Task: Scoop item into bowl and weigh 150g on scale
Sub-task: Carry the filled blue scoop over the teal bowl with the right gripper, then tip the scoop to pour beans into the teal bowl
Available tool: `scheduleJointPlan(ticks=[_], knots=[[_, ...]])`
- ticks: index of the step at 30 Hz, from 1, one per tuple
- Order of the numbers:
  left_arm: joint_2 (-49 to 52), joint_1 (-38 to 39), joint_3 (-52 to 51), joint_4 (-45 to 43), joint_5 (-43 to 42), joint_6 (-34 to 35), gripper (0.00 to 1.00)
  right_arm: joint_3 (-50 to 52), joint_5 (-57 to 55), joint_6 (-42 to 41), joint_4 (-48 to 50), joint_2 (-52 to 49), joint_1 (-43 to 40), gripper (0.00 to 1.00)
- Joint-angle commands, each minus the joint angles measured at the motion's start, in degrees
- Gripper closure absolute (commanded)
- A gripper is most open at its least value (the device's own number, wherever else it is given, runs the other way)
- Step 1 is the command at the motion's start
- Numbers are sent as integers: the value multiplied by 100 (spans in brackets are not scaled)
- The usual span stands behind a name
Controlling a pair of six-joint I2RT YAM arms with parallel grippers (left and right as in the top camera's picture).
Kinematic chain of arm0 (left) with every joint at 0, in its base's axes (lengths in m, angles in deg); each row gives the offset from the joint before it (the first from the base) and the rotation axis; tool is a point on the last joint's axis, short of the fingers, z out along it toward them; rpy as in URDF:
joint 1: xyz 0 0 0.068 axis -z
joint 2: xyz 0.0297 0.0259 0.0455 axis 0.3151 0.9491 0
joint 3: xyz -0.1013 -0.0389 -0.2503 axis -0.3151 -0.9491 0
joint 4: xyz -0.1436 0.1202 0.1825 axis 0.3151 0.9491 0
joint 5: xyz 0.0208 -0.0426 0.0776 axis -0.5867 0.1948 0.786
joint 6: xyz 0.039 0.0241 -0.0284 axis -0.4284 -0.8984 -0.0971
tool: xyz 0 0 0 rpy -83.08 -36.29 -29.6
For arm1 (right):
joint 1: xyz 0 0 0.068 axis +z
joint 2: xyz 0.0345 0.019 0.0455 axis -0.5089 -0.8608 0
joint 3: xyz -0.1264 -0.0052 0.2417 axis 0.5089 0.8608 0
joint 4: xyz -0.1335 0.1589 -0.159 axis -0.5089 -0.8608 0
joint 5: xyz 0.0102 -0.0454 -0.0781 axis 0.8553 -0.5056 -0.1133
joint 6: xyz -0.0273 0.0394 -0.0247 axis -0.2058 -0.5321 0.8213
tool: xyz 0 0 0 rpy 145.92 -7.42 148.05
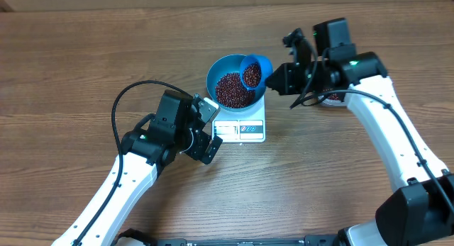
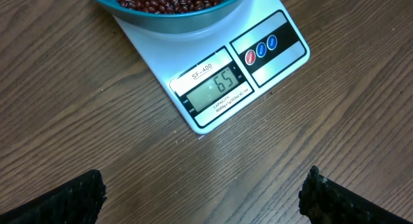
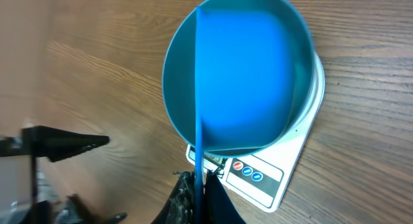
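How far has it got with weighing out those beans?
Partway. Done: the blue bowl sits on the scale with beans inside, and the display reads 65, well short of 150. In hand: the right gripper holds the blue scoop, loaded with beans, over the bowl. To do: more scoops until the target; the left gripper hangs open beside the scale.

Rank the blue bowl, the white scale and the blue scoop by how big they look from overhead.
1 and 2, tied: bowl and scale, about equally wide. The bowl covers part of the scale and sits nearer the camera, so I won't rank them.
3: scoop, clearly smallest.
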Motion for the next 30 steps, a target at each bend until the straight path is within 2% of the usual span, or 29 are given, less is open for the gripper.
scheduleJointPlan(ticks=[1,4,9,11,16,19,30], knots=[[-4,-20,138,-17,35,81,0,-437,-1469,74,52,225,501,96],[-4,-20,138,-17,33,81,1,-496,-2542,221,83,225,984,96],[-4,-20,138,-17,33,81,1,-496,-3563,507,199,225,1685,96],[-4,-20,138,-17,33,81,0,-496,-4430,507,249,225,2037,96],[-4,-20,138,-17,33,81,0,-496,-5407,544,334,225,2439,96],[-4,-20,138,-17,33,81,0,-496,-5744,603,417,225,2546,96],[-4,-20,138,-17,35,81,1,-496,-5847,844,570,225,2684,96]])
